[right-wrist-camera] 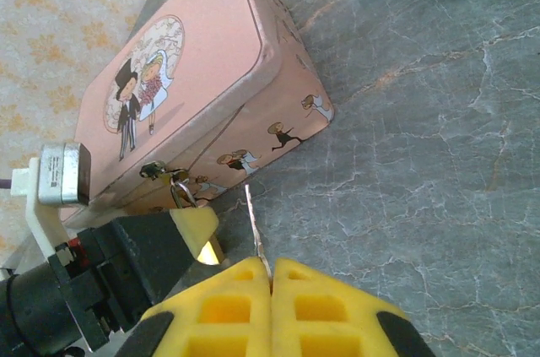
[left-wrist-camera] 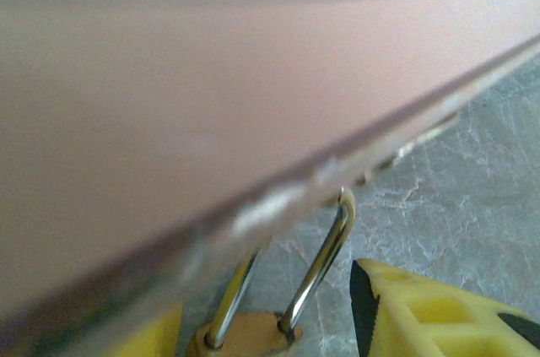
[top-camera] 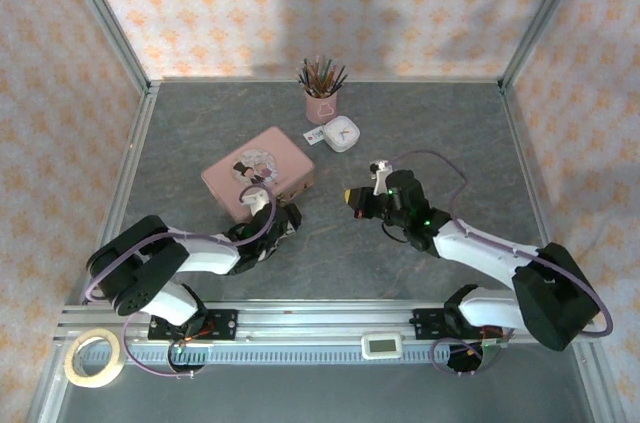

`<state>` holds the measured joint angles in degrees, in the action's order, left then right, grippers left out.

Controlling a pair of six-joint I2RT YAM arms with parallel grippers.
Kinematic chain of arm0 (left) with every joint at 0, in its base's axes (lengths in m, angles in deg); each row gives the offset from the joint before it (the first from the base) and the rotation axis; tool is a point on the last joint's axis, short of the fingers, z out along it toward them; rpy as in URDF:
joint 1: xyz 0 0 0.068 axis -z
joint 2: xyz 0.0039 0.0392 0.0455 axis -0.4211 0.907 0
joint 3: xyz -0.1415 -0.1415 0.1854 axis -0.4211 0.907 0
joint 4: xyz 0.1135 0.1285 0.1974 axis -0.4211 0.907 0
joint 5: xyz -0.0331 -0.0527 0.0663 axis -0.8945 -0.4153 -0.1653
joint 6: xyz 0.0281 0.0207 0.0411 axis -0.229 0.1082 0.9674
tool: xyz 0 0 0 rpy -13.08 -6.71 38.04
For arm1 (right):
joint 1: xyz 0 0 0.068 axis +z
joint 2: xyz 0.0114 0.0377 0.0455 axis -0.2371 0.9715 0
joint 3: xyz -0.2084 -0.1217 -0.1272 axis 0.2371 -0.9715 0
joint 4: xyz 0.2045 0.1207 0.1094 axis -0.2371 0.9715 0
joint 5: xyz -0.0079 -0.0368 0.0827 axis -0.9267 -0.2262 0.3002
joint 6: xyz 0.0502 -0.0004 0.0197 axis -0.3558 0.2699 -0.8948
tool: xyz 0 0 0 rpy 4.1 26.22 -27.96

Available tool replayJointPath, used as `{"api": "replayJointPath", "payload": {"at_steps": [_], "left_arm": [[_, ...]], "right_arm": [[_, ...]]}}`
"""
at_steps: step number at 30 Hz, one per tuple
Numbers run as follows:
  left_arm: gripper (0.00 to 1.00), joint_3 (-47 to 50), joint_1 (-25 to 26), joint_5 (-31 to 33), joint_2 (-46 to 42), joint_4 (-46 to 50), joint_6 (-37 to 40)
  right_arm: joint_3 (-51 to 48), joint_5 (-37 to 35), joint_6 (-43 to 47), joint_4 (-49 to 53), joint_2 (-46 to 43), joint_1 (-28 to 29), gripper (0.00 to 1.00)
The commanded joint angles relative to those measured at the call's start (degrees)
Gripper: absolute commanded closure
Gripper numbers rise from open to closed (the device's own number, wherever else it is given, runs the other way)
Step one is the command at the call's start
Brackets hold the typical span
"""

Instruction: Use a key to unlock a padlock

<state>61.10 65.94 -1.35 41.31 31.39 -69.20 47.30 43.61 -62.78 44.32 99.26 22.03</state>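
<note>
Hanging from the clasp on the tin's point(left-wrist-camera: 169, 104) front wall, the padlock point(left-wrist-camera: 245, 336) is pointing its shackle up at the clasp and its brass body down toward the left wrist camera. We are reading its long axis as running straight from the clasp to the left claw point(left-wrist-camera: 266, 315).

We are finding the room tight. The tin's upper edge is overhanging the shackle, and the table point(top-camera: 400, 113) is lying just under it. In the top view, open table is stretching right of the tin and toward the near rail. A cup point(top-camera: 320, 103) of pencils and a white box point(top-camera: 341, 133) are standing close together behind the tin.

We are seeing the left claw spread, a yellow finger point(left-wrist-camera: 430, 315) standing on each side of the brass body. A gap is showing between the body and the right-hand finger.

We are watching the right claw point(right-wrist-camera: 270, 271) pressing together on the key point(right-wrist-camera: 254, 226). The thin blade is sticking out toward the tin's front wall, just right of the padlock. We cannot tell whether its tip is touching the tin.
</note>
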Motion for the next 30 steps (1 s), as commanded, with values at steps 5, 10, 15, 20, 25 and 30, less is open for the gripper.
{"api": "replayJointPath", "payload": {"at_steps": [5,10,15,20,25,30], "left_arm": [[0.63,0.55,-4.73,-4.73,6.70,-3.04,-1.24],[0.84,0.51,-5.01,-6.81,6.73,-5.25,-0.28],[0.94,1.68,-5.15,-7.99,2.58,-6.63,0.71],[1.00,3.52,-6.97,-12.78,-5.03,-9.03,0.71],[1.00,3.91,-8.10,-15.32,-12.66,-9.37,0.53],[1.00,5.62,-9.30,-15.45,-17.89,-9.85,-0.98]], "right_arm": [[2.64,-0.92,0.92,-0.61,2.53,0.30,1.00],[3.79,-0.78,1.24,-0.35,4.12,0.29,1.00],[4.50,1.31,0.27,-1.47,6.70,0.29,1.00],[4.09,6.68,-3.03,-4.48,9.03,0.29,1.00],[1.92,19.72,-11.66,-16.22,13.95,0.38,1.00],[0.96,26.80,-18.85,-29.40,20.86,1.75,1.00]]}}
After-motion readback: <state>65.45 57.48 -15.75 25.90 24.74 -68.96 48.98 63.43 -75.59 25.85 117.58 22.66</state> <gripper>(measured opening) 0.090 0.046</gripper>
